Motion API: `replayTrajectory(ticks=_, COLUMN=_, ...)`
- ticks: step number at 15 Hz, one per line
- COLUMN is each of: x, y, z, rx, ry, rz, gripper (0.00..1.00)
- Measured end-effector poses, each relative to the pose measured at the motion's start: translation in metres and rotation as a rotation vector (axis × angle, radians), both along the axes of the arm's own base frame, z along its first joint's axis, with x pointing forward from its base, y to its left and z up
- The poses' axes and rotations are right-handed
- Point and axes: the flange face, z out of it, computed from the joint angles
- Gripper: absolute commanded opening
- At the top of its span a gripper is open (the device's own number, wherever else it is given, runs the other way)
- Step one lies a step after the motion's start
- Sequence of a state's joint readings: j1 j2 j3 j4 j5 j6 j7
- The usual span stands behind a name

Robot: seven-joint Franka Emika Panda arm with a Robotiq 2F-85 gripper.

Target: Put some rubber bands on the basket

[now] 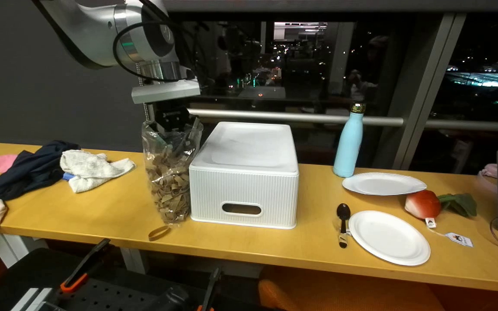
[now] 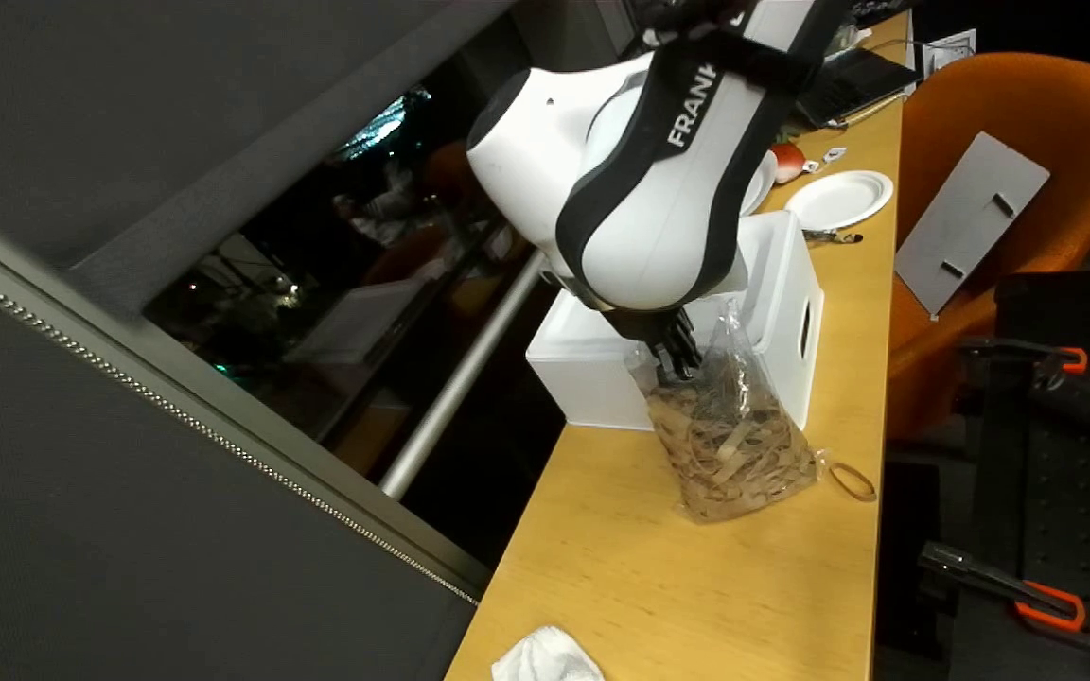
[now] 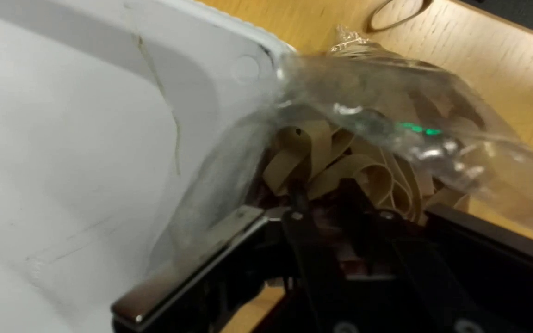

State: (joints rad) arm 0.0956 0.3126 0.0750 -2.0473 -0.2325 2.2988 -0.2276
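Observation:
The rubber bands (image 1: 169,185) fill a clear plastic bag standing upright on the table, seen in both exterior views. In an exterior view, my gripper (image 2: 676,364) points down into the bag's mouth. From the wrist view, broad tan loops of rubber bands (image 3: 359,171) lie just beyond the gripper (image 3: 324,188), whose fingertips stand a little apart. No band is clearly pinched there, though the gap is dark. Right beside the bag is the basket (image 1: 242,192), a white ribbed box with a slot handle and a shallow recessed top (image 3: 86,138).
A single loose band (image 1: 159,233) lies near the table's front edge. Past the basket stand a light blue bottle (image 1: 348,144), white plates (image 1: 389,237), a dark spoon (image 1: 343,224) and a toy radish (image 1: 422,205). Cloths (image 1: 91,168) lie at the opposite end. A window rail runs behind.

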Motion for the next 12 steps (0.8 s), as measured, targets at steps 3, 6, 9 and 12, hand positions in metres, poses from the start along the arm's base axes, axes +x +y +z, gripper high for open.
replayTrajectory(ticks=3, x=-0.0011, y=0.0064, z=0.0000, rx=0.000, ry=0.000, rz=0.010, gripper=0.80)
replayTrajectory(ticks=6, x=-0.0026, y=0.0086, z=-0.0014, rx=0.000, ry=0.003, rz=0.014, gripper=0.93)
replayTrajectory(ticks=9, x=-0.0037, y=0.0080, z=-0.0038, rx=-0.001, ry=0.008, rz=0.014, gripper=0.93)
replayTrajectory(ticks=12, x=-0.0045, y=0.0077, z=-0.0073, rx=-0.002, ry=0.015, rz=0.014, gripper=0.90)
